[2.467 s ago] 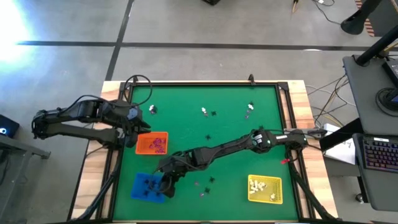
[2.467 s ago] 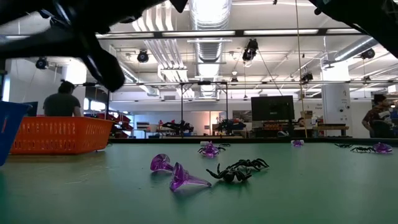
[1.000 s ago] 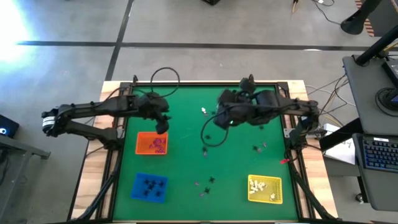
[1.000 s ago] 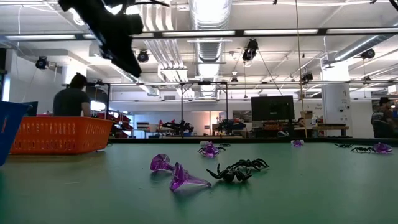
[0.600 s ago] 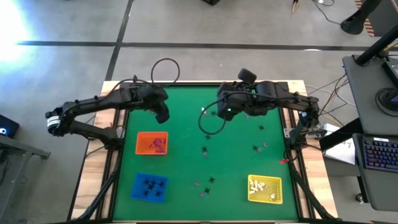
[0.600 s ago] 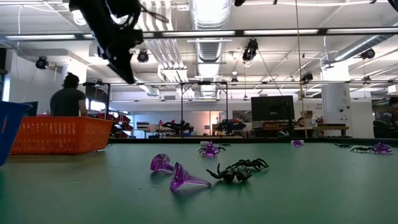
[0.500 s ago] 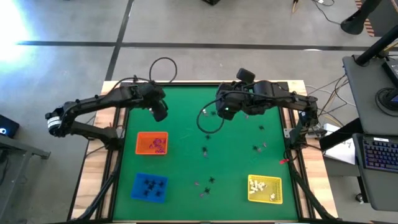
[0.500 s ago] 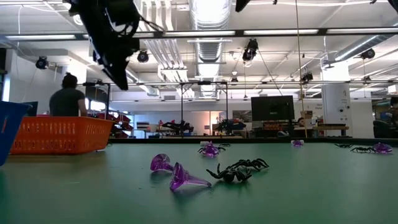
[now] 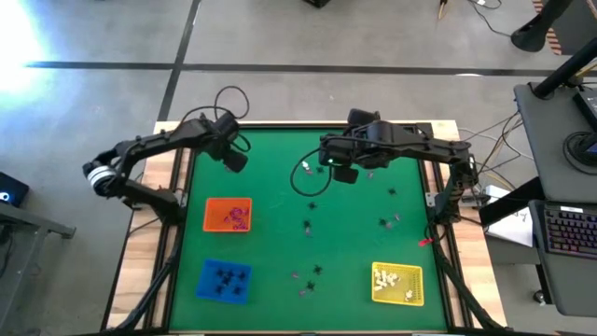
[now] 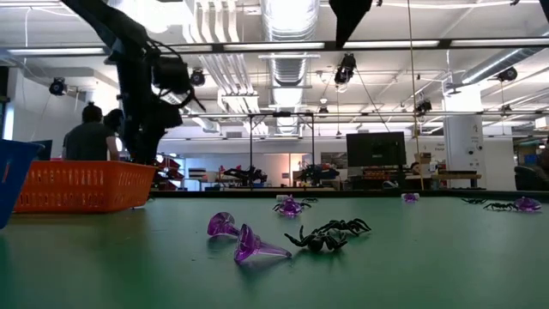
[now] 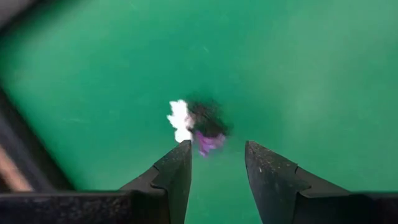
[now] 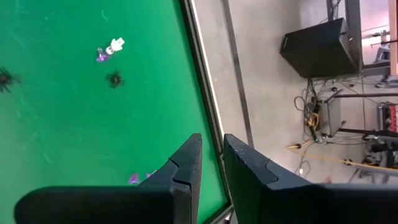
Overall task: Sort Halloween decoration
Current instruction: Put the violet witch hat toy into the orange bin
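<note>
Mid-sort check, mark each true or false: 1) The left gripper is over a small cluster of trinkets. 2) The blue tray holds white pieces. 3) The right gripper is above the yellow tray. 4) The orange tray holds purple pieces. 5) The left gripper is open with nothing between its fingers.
1) True. The left gripper points down at a cluster of white, black and purple trinkets on the mat.
2) False. The blue tray holds black pieces; the white ones are in the yellow tray.
3) False. The right gripper is near the far edge of the mat, well away from that tray.
4) True. The orange tray holds purple pieces.
5) True. Nothing is held between its fingers.
</note>
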